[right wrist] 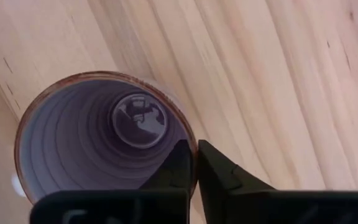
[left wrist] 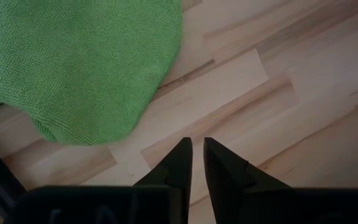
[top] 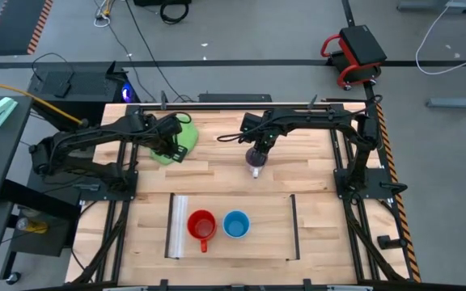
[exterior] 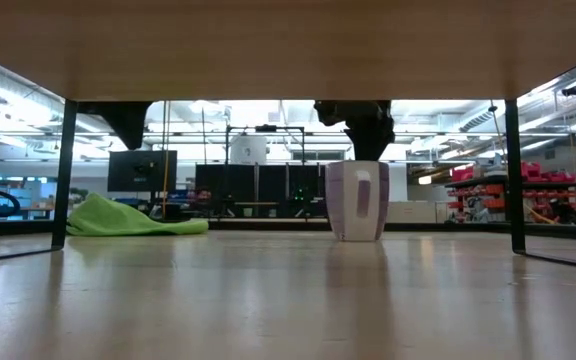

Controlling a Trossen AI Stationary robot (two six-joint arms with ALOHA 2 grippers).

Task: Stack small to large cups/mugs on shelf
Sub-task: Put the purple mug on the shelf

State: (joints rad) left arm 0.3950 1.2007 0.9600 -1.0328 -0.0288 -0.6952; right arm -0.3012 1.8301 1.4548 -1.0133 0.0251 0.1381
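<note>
A: Three mugs logged. Red mug (top: 202, 225) and blue mug (top: 236, 224) stand side by side on the shelf (top: 265, 234); purple mug (top: 256, 158) stands upright on the desk (top: 217, 174) behind it. Any legible writing?

B: None. Right tool (right wrist: 197, 163) pinches the purple mug's rim, one finger inside. Left tool (left wrist: 197, 158), pressed nearly together, hovers beside the green cloth (left wrist: 73, 62). Low view hides both shelf mugs.

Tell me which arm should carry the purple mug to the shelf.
Right. Its tool is already pinched on the purple mug rim; the left tool sits shut and empty beside the green cloth.
</note>
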